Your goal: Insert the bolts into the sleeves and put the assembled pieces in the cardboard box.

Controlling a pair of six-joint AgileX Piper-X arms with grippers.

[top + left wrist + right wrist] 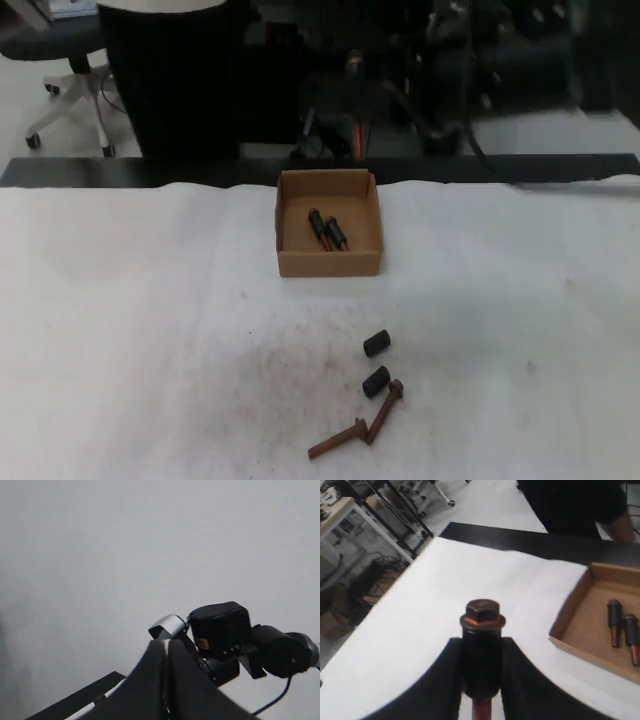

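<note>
with the right gripper (481, 646) squeezed tight on the sleeve (480, 667) and its bolt (482, 615), up near the cardboard box (572, 611), and the left gripper (164, 647) pinched together on nothing, carry them over the box, go low, then let go.

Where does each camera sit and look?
High view: behind the arms, looking down at the cardboard box, sleeves and bolts.
Left wrist view: on that wrist, facing a pale surface past the shut left end effector.
Right wrist view: on that wrist, looking past the right end effector gripping an assembled piece.
High and right wrist views share the box.
</note>
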